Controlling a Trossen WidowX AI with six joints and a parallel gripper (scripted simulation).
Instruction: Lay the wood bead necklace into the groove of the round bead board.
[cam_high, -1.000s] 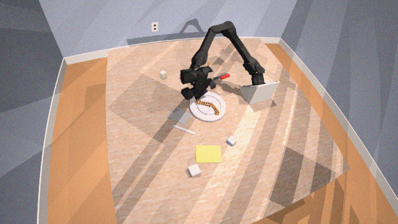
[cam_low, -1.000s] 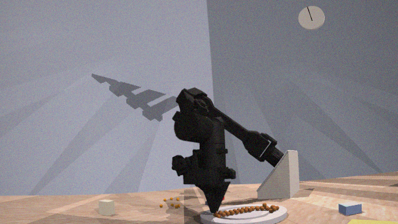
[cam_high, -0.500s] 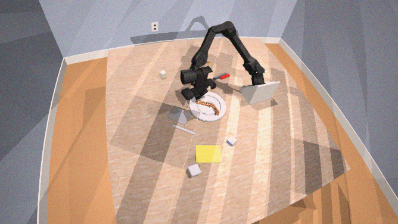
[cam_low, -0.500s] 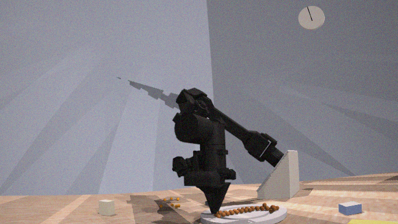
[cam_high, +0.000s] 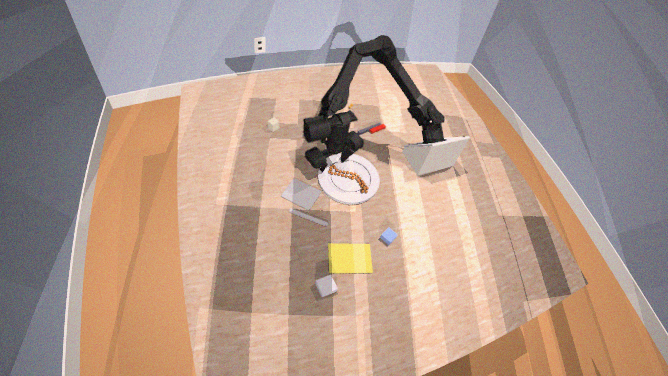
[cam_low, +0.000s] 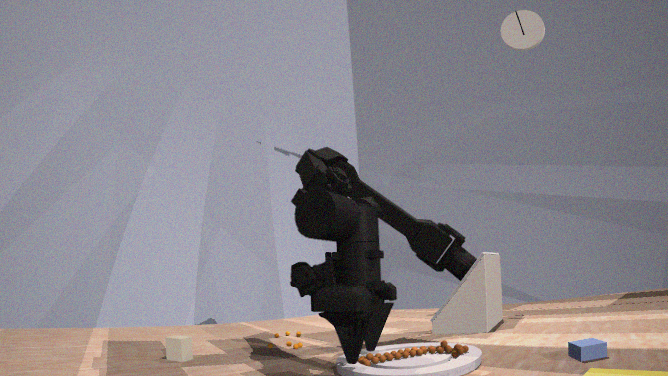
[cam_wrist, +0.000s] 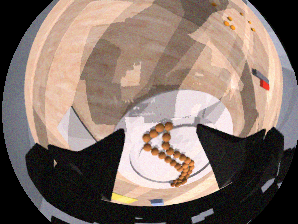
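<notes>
Gripper (cam_low: 361, 350) spread wide — holding nothing, wood bead necklace (cam_high: 351, 177) lying across round bead board (cam_high: 370, 192), fingertips just above.

Top view: high, angled down, far. Exterior: low, near desk (cam_low: 550, 320) level. Wrist: close, downward. All share bead board (cam_high: 371, 181).

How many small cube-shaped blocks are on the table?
3: a cream cube far left of the gripper, a blue cube below the bead board, a grey cube nearest the camera. Others could be hidden behind the arm.
</notes>
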